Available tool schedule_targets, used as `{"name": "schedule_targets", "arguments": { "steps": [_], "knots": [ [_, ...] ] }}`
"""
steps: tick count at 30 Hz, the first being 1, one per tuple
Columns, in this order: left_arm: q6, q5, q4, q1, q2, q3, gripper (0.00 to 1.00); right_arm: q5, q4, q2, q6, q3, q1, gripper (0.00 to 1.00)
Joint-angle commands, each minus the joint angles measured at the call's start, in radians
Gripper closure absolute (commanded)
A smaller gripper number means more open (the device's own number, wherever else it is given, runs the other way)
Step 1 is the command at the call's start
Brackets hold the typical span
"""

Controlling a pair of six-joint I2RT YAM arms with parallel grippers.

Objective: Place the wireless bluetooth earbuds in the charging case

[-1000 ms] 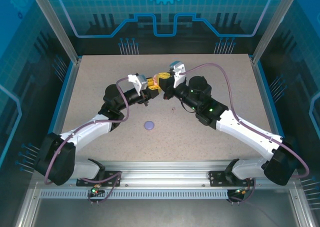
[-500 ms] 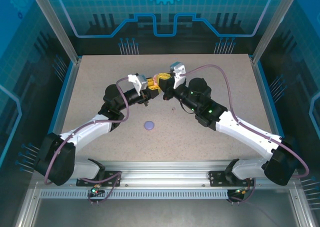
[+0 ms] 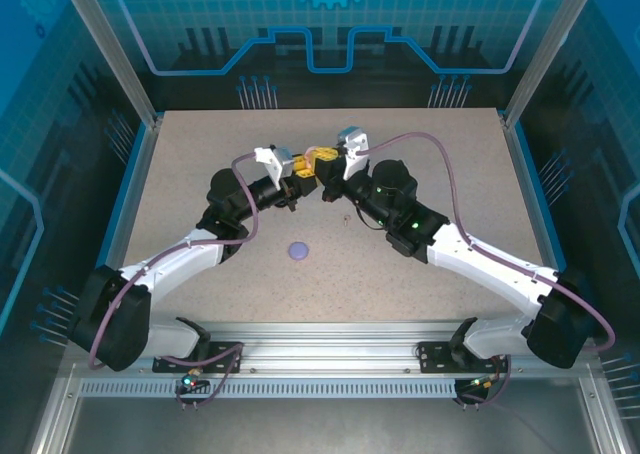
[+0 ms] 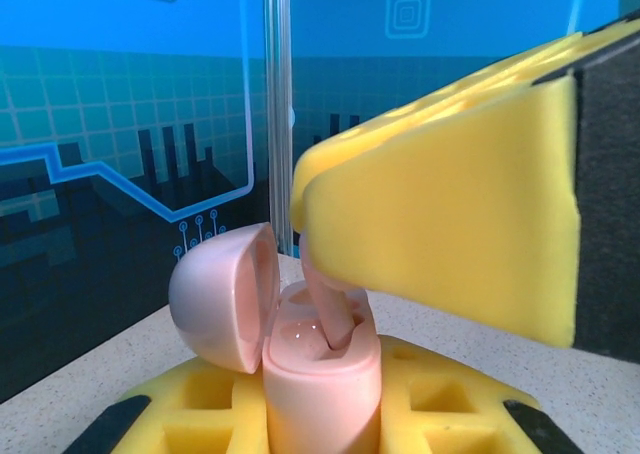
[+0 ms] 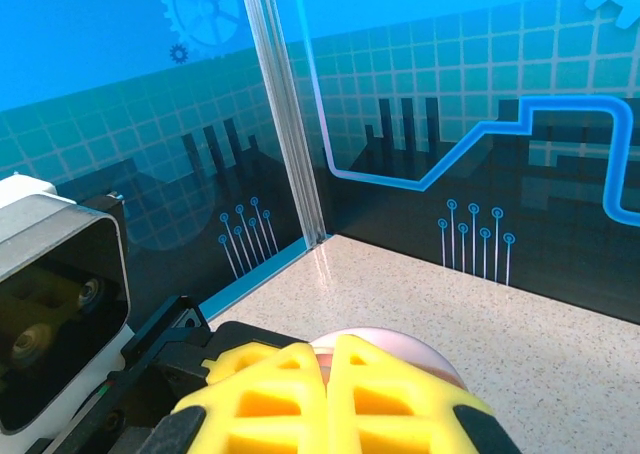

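Note:
In the left wrist view, a pale pink charging case (image 4: 318,389) stands upright with its round lid (image 4: 222,296) swung open to the left. My left gripper (image 4: 320,419) is shut on the case body, its yellow pad (image 4: 445,399) showing beneath it. A pale pink earbud (image 4: 333,314) points stem-down into the case's socket, pinched in the yellow pads (image 4: 450,214) of my right gripper (image 5: 330,374), which is shut on it. From the top, both grippers meet over the table's middle, left gripper (image 3: 298,177) and right gripper (image 3: 326,164), with the pink case (image 3: 314,157) between them.
A closed lilac case (image 3: 298,250) lies on the speckled table (image 3: 430,144) nearer the front. A tiny dark earbud (image 3: 346,217) lies just right of centre. The left wrist camera housing (image 5: 50,314) sits close beside my right fingers. Glass walls surround the table.
My right gripper has edged left and down, bringing the pink earbud's stem into the open case. The left arm has barely moved.

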State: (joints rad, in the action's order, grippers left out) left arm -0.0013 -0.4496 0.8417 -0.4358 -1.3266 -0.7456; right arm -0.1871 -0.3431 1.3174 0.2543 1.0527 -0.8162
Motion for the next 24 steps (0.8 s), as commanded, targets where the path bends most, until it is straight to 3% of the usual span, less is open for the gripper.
{"name": "schedule_targets", "arguments": {
  "steps": [1, 9, 24],
  "knots": [
    [-0.02, 0.086, 0.16, 0.006, 0.026, -0.037, 1.0, -0.022, 0.117, 0.033, 0.018, -0.032, -0.028, 0.98],
    [-0.023, 0.075, 0.149, 0.006, 0.024, -0.033, 1.0, -0.053, 0.174, 0.046, 0.046, 0.013, -0.039, 0.96],
    [-0.021, 0.069, 0.159, 0.006, -0.018, 0.003, 1.0, -0.141, 0.376, 0.127, 0.103, 0.219, -0.079, 0.64]
  ]
}}
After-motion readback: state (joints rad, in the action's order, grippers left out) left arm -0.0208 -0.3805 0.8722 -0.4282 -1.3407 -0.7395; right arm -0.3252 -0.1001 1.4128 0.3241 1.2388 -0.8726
